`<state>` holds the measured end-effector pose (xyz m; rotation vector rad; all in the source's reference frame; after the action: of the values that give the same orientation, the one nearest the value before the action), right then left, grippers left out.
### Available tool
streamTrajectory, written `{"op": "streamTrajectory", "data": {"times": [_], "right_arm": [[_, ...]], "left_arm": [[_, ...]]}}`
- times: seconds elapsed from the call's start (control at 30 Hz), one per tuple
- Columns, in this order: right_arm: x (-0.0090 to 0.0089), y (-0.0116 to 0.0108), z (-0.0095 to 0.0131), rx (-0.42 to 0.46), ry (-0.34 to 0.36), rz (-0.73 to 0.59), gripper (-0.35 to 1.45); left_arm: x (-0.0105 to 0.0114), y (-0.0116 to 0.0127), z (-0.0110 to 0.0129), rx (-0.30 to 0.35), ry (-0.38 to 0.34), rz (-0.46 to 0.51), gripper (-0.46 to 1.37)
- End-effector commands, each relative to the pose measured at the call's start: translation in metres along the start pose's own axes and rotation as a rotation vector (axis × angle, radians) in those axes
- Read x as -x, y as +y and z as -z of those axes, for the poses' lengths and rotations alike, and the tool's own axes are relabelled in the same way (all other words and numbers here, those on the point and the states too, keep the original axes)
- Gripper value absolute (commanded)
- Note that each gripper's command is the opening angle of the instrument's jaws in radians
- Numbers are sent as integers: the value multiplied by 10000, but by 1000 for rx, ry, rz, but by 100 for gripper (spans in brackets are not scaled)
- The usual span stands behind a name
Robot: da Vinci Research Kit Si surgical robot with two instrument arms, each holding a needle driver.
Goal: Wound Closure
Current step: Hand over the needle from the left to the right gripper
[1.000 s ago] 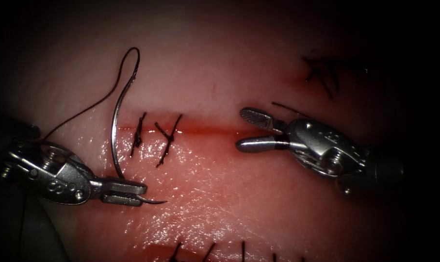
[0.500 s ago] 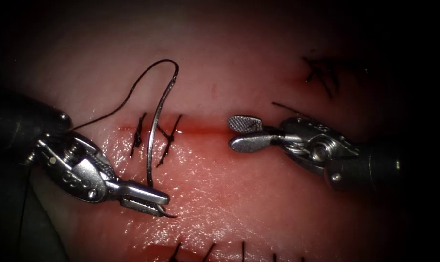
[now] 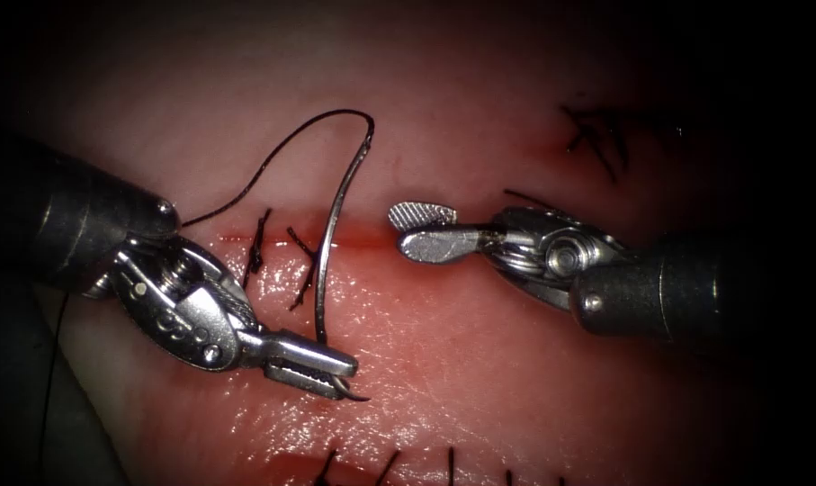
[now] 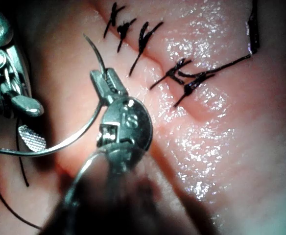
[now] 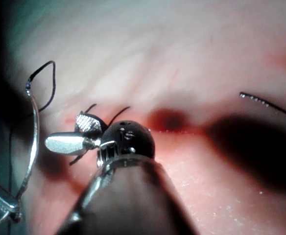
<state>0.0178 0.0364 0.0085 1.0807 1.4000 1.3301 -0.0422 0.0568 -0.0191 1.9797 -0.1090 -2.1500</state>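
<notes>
My left tool [image 3: 343,378] is shut on the curved needle [image 3: 322,270] close to its sharp tip, which pokes out past the jaws. The needle stands free above the tissue [image 3: 479,378], arching up over the horizontal cut [image 3: 372,239] to its tail. From the tail, dark thread [image 3: 264,166] loops back leftward. My right tool [image 3: 400,231] is open and holds nothing, its jaws just right of the needle's upper curve. In the left wrist view, the left tool [image 4: 104,81] grips the needle [image 4: 79,137]. The right wrist view has the open right tool [image 5: 67,133] beside the needle [image 5: 34,132].
Two tied stitches [image 3: 256,247] [image 3: 310,261] cross the cut's left part, under the needle. Red fluid [image 3: 363,241] lies along the cut. A cut thread end [image 3: 529,200] sits behind the right tool. An older knot [image 3: 596,135] is upper right, and more stitches [image 3: 390,468] are at the bottom edge.
My left tool has carried the needle rightward, past the two stitches. My right tool has moved left toward it, jaws still open.
</notes>
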Motion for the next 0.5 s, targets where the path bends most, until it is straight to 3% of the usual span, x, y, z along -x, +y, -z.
{"op": "streamTrajectory", "data": {"times": [0.03, 0.5], "right_arm": [[1, 0, -1, -3, 0, -1, 103], [10, -7, -20, -4, 8, -35, 104]], "left_arm": [[0, 0, -1, 3, 0, 0, -35], [-5, -1, -14, 4, 9, -1, -35]]}}
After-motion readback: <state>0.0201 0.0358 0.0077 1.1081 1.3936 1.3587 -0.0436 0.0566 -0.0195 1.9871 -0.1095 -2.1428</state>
